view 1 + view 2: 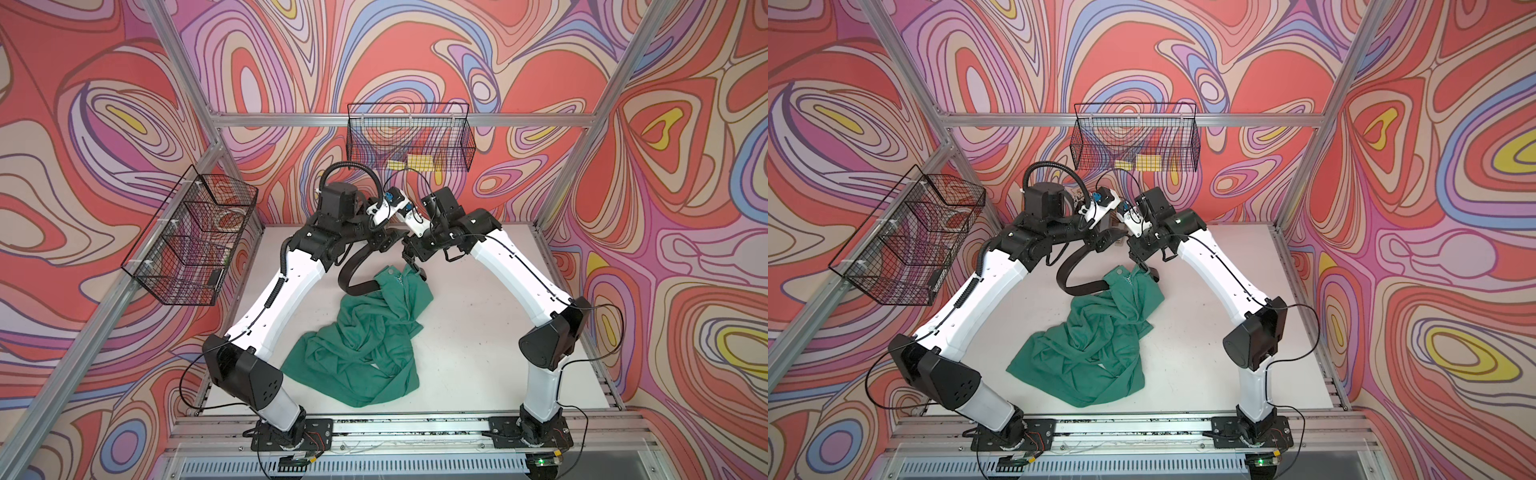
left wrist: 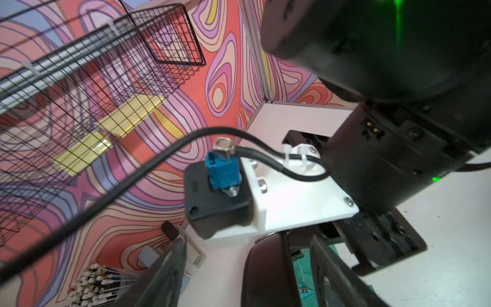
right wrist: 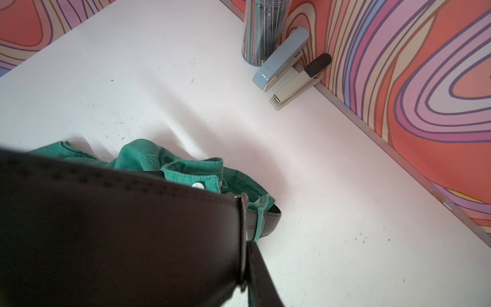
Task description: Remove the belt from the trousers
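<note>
Closest to the right wrist lens, the long black leather-like belt [image 3: 119, 226] arches up off the crumpled teal-green cloth trousers [image 1: 357, 345] on the white counter [image 1: 478, 324], threaded at the waistband. Its strap runs between the wide-spread fingers of the left claw [image 2: 248, 245], ungripped. The right claw [image 1: 412, 261] sits at the waistband; whether it grips I cannot tell.

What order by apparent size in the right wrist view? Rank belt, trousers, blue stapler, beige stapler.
1. belt: largest, though nearest the camera.
2. trousers: partly hidden behind it.
3. blue stapler and beige stapler: alike, unranked.
</note>
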You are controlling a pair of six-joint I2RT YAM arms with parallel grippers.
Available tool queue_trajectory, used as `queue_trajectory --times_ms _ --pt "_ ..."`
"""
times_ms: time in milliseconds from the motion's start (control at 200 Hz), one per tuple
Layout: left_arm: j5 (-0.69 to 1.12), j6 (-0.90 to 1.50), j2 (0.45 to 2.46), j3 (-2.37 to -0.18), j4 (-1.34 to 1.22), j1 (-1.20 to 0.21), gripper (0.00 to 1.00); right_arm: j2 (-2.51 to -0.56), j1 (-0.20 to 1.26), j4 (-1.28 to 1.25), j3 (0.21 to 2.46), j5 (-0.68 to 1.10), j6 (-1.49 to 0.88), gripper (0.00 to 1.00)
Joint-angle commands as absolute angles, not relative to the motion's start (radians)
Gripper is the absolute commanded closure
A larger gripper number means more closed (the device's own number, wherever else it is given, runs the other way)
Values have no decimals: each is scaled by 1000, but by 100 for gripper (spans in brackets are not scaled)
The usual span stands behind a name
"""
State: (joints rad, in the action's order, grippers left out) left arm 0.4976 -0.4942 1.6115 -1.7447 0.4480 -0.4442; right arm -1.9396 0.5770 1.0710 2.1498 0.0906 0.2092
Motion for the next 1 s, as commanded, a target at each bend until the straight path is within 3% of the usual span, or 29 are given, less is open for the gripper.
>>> queue_trajectory --times_ms 0,240,366,496,656,701,856,997 --pt "509 -537 1613 -1722 501 -447 24 -1950 564 1085 2180 127 191 100" --pt "419 -537 1592 -1640 523 -448 25 -1938 541 1071 2176 178 166 100" --pt "367 -525 1605 -1654 539 -450 31 -1940 542 1077 2178 191 162 100" --pt "333 -486 1611 -1677 526 -454 54 -1942 541 1077 2175 197 158 100" --pt "271 -460 1603 -1700 532 -463 99 -1933 542 1061 2170 202 148 100" --pt "257 -439 1598 -1707 530 -462 100 -1922 541 1042 2156 200 139 100" --pt "217 -284 1590 -1764 538 -463 100 -1820 542 863 1998 166 65 63" --pt "190 -164 1614 -1843 605 -463 100 -1677 541 636 1809 169 -33 53"
